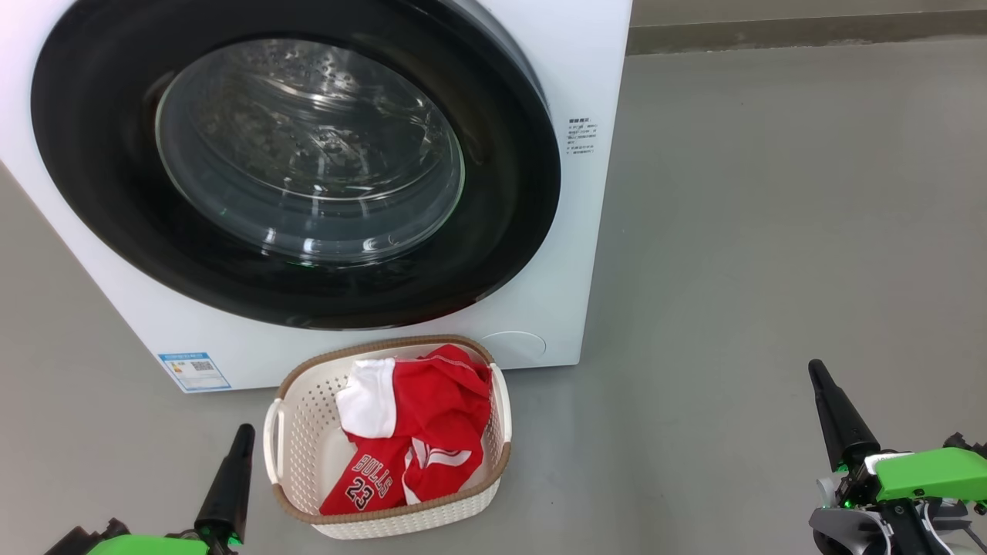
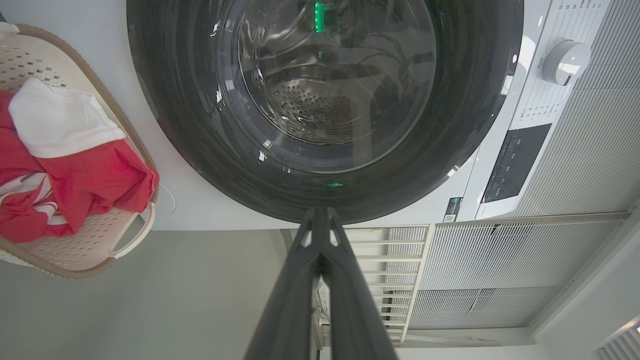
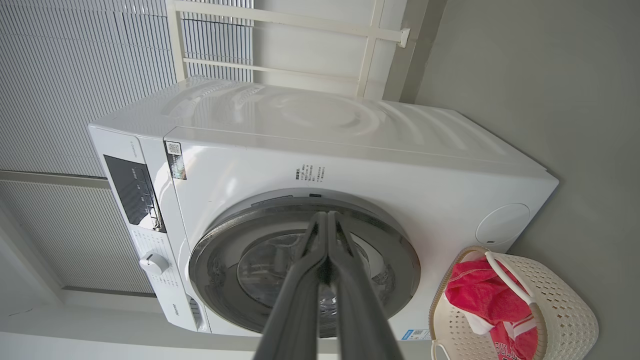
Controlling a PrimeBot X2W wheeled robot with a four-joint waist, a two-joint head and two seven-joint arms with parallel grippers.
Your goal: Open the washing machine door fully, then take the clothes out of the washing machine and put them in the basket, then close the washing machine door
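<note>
Clothes [image 1: 416, 432] lie in the basket [image 1: 304, 408]; door [image 1: 308, 150] looks shut; I judge the task done, nothing left; my left gripper [image 1: 243, 435] and right gripper [image 1: 819, 378] sit closed and empty.

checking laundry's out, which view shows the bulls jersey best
Head view: the red jersey lies in the basket, BULLS 23 readable. Left wrist view crops it at the edge; right wrist view shows it small, lettering cut off.

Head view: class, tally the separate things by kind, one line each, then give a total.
Washing machine: 1
Basket: 1
Heap of red clothes: 1
Grippers: 2, left gripper and right gripper
Total: 5
</note>
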